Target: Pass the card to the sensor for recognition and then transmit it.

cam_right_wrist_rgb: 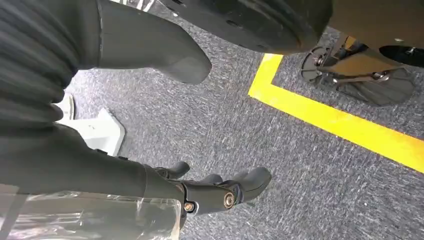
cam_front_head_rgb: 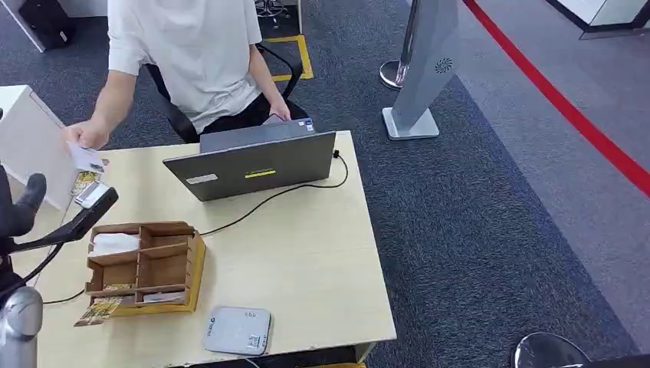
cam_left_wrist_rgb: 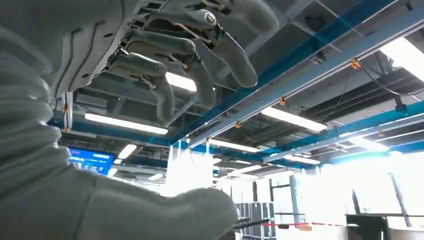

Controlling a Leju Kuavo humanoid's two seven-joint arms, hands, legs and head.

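Note:
A person in a white shirt sits behind the table and holds a white card (cam_front_head_rgb: 86, 159) over its far left corner. My left hand (cam_front_head_rgb: 21, 205) is raised at the table's left edge, just short of that card. Seen from the wrist, the left hand (cam_left_wrist_rgb: 185, 55) is turned up toward the ceiling with its fingers apart and nothing in it. The flat grey-white sensor (cam_front_head_rgb: 239, 330) lies at the table's near edge. My right hand (cam_right_wrist_rgb: 220, 192) hangs over the grey carpet, its fingers loosely extended and holding nothing.
A wooden organizer (cam_front_head_rgb: 192, 264) holding cards stands at the left of the table (cam_front_head_rgb: 306, 253), with one printed card (cam_front_head_rgb: 98, 310) at its near corner. A grey laptop (cam_front_head_rgb: 253, 165) and its cable sit toward the back. The black camera mount on my left wrist reaches over the left side.

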